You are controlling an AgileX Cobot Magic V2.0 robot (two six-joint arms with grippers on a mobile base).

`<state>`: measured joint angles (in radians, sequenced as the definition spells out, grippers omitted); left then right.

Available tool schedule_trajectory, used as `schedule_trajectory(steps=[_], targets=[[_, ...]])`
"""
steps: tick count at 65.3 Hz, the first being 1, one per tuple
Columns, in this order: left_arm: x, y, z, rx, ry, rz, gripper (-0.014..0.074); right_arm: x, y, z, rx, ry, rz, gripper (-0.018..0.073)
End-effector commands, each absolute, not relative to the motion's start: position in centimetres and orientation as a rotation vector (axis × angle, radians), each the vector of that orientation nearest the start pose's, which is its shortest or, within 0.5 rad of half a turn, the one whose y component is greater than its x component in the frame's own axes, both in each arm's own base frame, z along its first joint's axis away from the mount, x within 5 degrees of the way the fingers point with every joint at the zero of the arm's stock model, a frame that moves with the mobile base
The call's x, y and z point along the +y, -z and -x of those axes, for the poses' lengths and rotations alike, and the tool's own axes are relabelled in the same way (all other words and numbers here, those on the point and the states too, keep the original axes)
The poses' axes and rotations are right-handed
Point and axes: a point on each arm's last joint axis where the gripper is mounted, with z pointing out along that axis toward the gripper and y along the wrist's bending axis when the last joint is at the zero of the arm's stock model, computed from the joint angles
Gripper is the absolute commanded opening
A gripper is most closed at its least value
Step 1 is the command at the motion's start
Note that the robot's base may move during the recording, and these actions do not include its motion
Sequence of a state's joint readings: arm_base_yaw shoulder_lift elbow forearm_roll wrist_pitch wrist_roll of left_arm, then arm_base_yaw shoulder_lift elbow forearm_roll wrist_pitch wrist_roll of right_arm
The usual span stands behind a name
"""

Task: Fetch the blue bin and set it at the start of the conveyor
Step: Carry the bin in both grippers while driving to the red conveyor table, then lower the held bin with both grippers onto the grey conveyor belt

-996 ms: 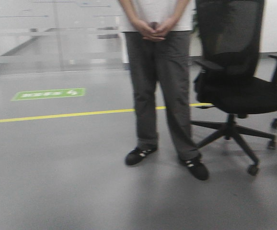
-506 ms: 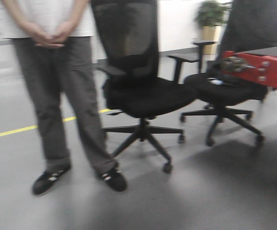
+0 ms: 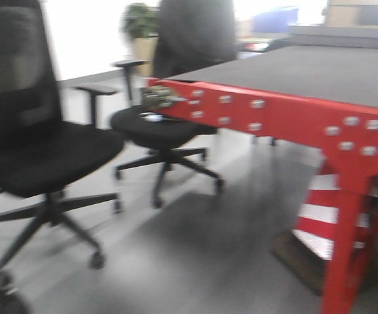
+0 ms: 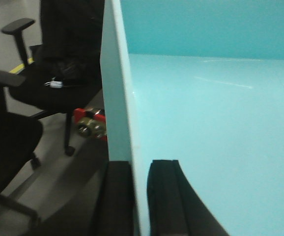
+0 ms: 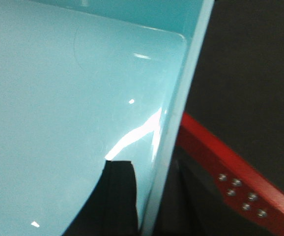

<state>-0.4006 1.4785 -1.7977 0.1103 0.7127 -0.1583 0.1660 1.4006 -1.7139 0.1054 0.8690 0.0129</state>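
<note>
Two black-fingered grips hold the load, one on each side. Nearest, in the left wrist view, the left gripper point(image 4: 139, 166) pinches the left wall of the light turquoise smooth plastic rectangular bin point(image 4: 211, 123). One finger is inside and one outside, narrowed to the wall's thickness. In the right wrist view the right gripper point(image 5: 149, 172) sits astride the opposite wall of the bin point(image 5: 58, 98). Its inner finger is plain and the outer one is only a dark shape, so I judge it clamped too. The bin hangs between the arms, and what shows of its bottom is bare.

Just past that right wall, toward 3 o'clock, lies the dark grey woven conveyor belt point(image 5: 250, 64) with its red strip point(image 5: 215, 167) studded with bolts. In the front view the conveyor belt point(image 3: 326, 72) fills 1 to 3 o'clock. A black mesh office chair point(image 3: 38, 150) sits at 9 o'clock. A second black chair point(image 3: 163, 124) stands at 11 o'clock, just beside the belt's metal roller point(image 3: 159, 98). A potted plant point(image 3: 140, 23) is farthest, near 11.

A second ago this view held a standing person and a yellow floor line. Half a second ago only the belt's red corner showed, at 3 o'clock. Now only the person's shoe still shows, at the bottom left corner, and the belt dominates, so the base has swung toward it. The fetch looks done, and what remains is closing in and lowering the bin onto the belt.
</note>
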Motion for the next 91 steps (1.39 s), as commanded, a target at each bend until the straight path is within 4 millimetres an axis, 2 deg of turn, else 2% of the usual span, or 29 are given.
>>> schedule_trajectory(steps=[1,91], targets=[[-12.57,-51.06,-29.10,1.805,0.371,-0.238,-0.0111,6.09,-49.68,-28.61,1.941,-0.285,0.154,-0.0153],[-12.57,-51.06,-29.10,1.805,0.371,-0.238,-0.0111,6.09,-49.68,-28.61,1.941,-0.285,0.154,-0.0153]])
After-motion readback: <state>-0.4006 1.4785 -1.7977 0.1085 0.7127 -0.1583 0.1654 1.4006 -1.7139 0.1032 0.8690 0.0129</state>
